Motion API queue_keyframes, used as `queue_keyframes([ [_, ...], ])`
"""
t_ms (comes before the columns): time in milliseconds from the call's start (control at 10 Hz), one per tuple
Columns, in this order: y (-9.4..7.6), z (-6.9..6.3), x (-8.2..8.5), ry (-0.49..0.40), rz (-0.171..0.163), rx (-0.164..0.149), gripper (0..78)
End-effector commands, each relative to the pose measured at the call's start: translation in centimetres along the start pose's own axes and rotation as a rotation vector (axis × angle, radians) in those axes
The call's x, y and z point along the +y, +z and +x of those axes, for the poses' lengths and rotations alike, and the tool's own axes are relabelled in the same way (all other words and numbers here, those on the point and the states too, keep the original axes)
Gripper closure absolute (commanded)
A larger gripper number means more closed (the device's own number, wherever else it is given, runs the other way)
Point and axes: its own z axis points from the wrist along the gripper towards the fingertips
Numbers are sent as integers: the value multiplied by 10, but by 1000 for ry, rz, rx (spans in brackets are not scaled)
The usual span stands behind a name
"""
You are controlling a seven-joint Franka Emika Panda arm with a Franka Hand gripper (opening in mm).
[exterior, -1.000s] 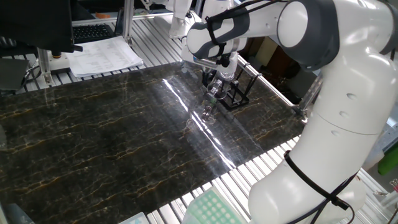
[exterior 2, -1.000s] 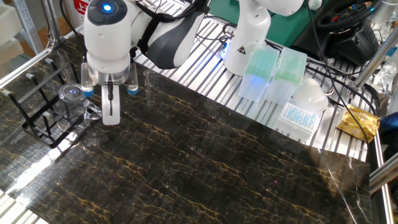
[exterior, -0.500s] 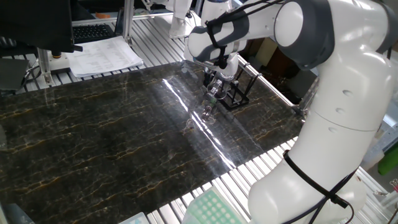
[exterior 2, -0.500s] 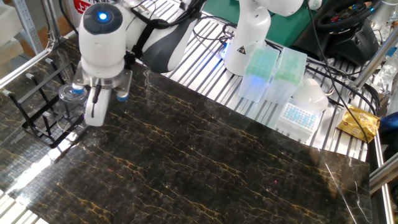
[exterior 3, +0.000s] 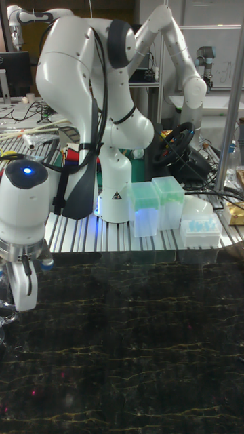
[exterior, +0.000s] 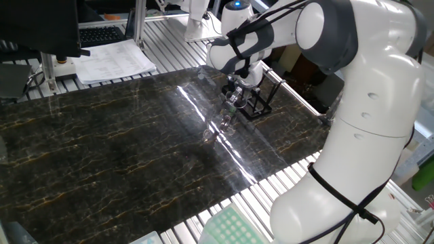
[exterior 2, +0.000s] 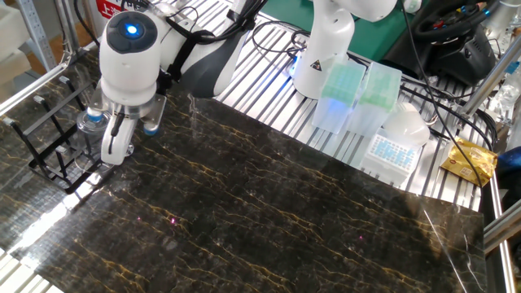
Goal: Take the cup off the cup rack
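The cup sits at the rack, upper left of the frame, partly hidden behind the gripper. Whether the fingers are clenched on it cannot be told. On the table, the rack's far wires are faint.

The arm's gripper hangs at the left edge, a glowing green box at mid-frame.

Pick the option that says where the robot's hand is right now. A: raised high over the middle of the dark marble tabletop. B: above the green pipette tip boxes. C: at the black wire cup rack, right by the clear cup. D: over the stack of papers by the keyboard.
C: the hand is down beside the cup rack, with the cup right against it at the rack's edge.
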Motion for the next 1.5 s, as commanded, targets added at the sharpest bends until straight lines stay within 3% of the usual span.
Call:
queue_keyframes([
  [100, 3, -3, -5, 51, -5, -21, 776],
  [200, 4, -3, -6, 61, -5, -35, 776],
  [300, 4, -3, -6, 63, -5, -37, 1],
  [1500, 4, -3, -6, 63, -5, -37, 1],
])
